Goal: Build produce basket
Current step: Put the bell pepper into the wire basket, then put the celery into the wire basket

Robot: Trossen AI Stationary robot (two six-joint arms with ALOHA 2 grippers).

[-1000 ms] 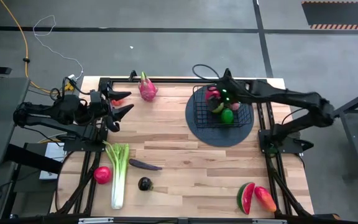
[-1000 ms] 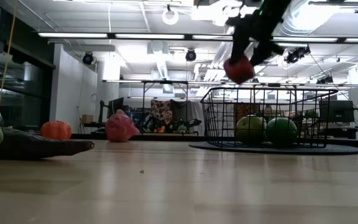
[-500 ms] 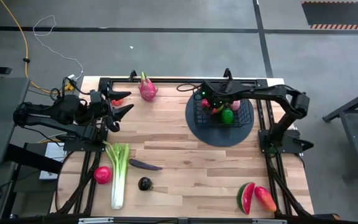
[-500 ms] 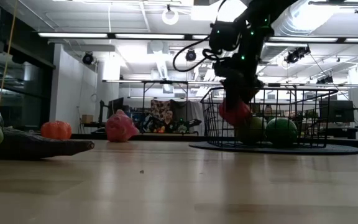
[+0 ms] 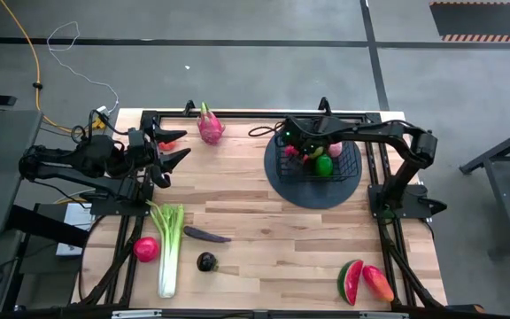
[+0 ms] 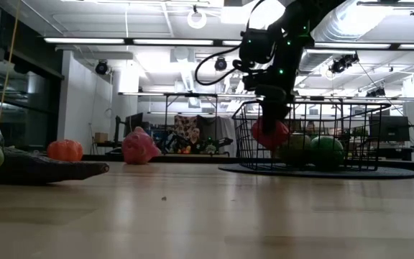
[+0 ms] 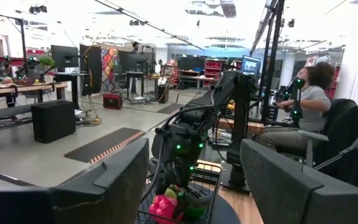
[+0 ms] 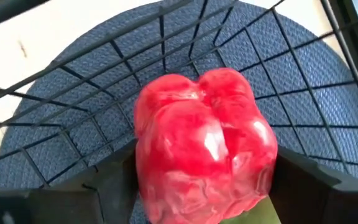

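The right gripper [image 6: 272, 133] is down inside the basket [image 5: 348, 159], its two fingers clasped on a glossy red pepper [image 8: 204, 146] just above the grid floor (not let go yet, by the look of it). The basket sits on a dark round mat [image 5: 301, 191] at the far right of the table [image 5: 264, 230]. Inside it are a couple of green round fruits [image 6: 325, 151] and something pinkish at the back, so I'd call the job barely a third done.

Left outside:
- the dragon fruit [image 5: 209, 127], spiky and pink, at the far edge
- the celery [image 5: 169, 248], long and ribbed
- a red round fruit [image 5: 145, 249] touching the celery
- the eggplant [image 5: 206, 235], slim and purple
- a dark round fruit [image 5: 205, 261]
- the watermelon slice [image 5: 351, 281] and mango [image 5: 377, 283], side by side at the near right

The left gripper [image 5: 168, 159] waits at the far left of the table with its fingers spread, holding nothing.

The basket is thin black wire, the mat a woven weave, the tabletop pale wooden planks.
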